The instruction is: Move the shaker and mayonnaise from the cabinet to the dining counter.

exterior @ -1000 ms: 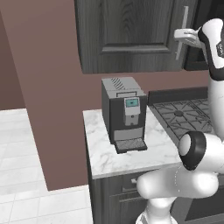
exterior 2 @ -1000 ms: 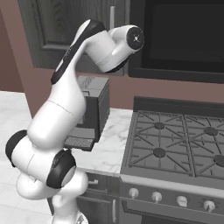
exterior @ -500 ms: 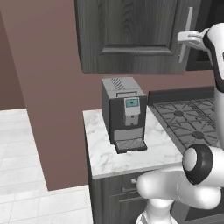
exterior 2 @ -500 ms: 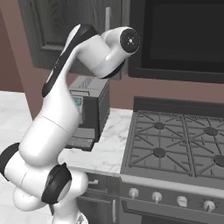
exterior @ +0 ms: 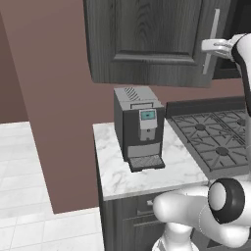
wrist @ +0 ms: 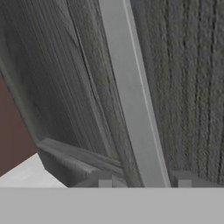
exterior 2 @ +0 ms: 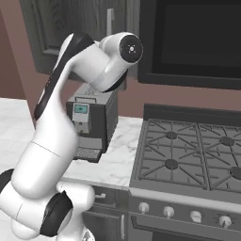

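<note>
Left base view: end effector (exterior: 210, 46) still grips handle (exterior: 213, 39).

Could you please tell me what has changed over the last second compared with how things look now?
Very little has changed. The gripper has stayed closed on the handle of the cabinet, whose door has swung open a little. Lower down, the arm has shifted: its elbow has swung rightward in the left base view. The coffee machine and the stove have not moved.
</note>
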### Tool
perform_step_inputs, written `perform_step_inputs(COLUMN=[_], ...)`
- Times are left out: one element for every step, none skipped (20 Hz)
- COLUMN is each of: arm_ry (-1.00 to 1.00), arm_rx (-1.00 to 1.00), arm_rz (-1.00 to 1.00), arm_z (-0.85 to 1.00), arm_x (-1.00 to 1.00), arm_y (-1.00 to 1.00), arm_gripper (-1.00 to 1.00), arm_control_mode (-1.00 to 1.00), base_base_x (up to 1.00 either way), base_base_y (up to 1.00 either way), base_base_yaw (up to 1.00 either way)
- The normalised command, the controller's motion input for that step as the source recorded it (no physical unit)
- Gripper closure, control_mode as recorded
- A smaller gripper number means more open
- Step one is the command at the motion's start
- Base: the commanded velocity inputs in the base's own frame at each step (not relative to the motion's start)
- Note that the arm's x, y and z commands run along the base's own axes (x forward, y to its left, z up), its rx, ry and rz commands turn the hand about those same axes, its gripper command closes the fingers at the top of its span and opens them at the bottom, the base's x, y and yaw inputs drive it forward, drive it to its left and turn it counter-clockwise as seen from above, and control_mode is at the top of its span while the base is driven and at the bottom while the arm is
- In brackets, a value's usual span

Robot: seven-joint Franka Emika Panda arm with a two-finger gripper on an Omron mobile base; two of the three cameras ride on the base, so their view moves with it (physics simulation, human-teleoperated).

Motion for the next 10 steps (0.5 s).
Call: perform_step_inputs(arm_ry=[0.00, 0.00, 0.00, 0.00, 0.00, 0.00, 0.00, 0.00, 0.00, 0.00], arm_rx=[0.00, 0.00, 0.00, 0.00, 0.00, 0.00, 0.00, 0.00, 0.00, 0.00], arm_rz=[0.00, 0.00, 0.00, 0.00, 0.00, 0.00, 0.00, 0.00, 0.00, -0.01], arm_z=[0.07, 0.06, 0.05, 0.05, 0.05, 0.05, 0.05, 0.05, 0.05, 0.04], arm_x=[-0.39, -0.39, -0.38, -0.38, -0.38, -0.39, -0.39, -0.40, -0.41, -0.43], arm_y=[0.47, 0.49, 0.49, 0.49, 0.50, 0.51, 0.52, 0.52, 0.53, 0.52], arm_gripper=[1.00, 1.00, 1.00, 1.00, 1.00, 1.00, 1.00, 1.00, 1.00, 1.00], arm_control_mode=[-1.00, -1.00, -1.00, -1.00, -1.00, -1.00, -1.00, -1.00, -1.00, -1.00], base_base_x=[0.00, 0.00, 0.00, 0.00, 0.00, 0.00, 0.00, 0.00, 0.00, 0.00], base_base_y=[0.00, 0.00, 0.00, 0.00, 0.00, 0.00, 0.00, 0.00, 0.00, 0.00], base_base_yaw=[0.00, 0.00, 0.00, 0.00, 0.00, 0.00, 0.00, 0.00, 0.00, 0.00])
